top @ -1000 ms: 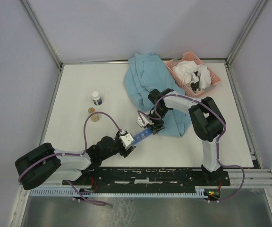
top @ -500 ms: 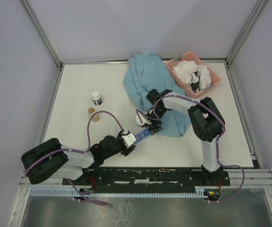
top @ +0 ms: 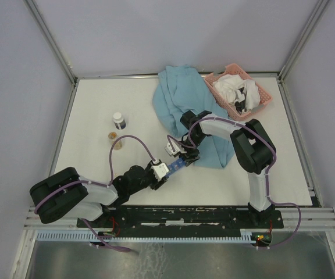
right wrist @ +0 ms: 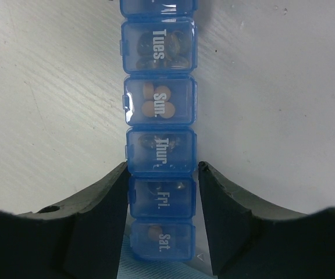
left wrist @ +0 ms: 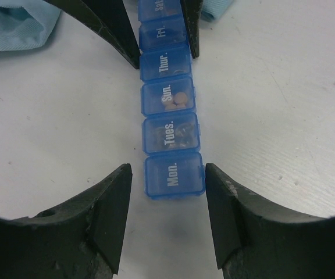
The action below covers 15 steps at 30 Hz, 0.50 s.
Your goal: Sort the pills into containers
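The blue organiser strip lies flat on the white table with all its lids down. In the left wrist view it reads Mon., Tues., Sun., Thur., Fri. Tan pills show through the Sun. lid, and also in the right wrist view; one more pill shows under Sat. My left gripper is open, its jaws on either side of the Mon. end without touching it. My right gripper straddles the Fri. compartment closely, one finger against the strip and a thin gap at the other.
A light blue cloth lies behind the strip, its edge under the Sat. end. A pink mesh basket with white rags stands at the back right. A white-capped bottle and a small amber jar stand to the left.
My left arm has shifted slightly, its gripper still at the Mon. end of the strip. My right gripper has shifted slightly left. The strip has stayed in place.
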Each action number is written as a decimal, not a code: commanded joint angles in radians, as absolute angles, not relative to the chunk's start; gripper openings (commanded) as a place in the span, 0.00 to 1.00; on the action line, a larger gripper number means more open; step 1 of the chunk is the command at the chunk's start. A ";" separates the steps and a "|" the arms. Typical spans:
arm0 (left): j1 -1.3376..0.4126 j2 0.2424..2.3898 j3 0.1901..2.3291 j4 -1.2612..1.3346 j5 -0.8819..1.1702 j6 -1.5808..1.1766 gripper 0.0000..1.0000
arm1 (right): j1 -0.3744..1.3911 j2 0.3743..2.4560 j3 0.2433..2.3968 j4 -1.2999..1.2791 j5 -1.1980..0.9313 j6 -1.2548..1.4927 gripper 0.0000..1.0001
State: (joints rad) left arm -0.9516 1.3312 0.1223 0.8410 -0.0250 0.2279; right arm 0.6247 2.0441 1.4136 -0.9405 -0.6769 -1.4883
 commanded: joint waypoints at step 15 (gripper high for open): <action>-0.959 1.321 0.166 0.823 -0.024 0.225 0.59 | 0.632 2.054 1.419 -0.946 -0.699 -1.477 0.56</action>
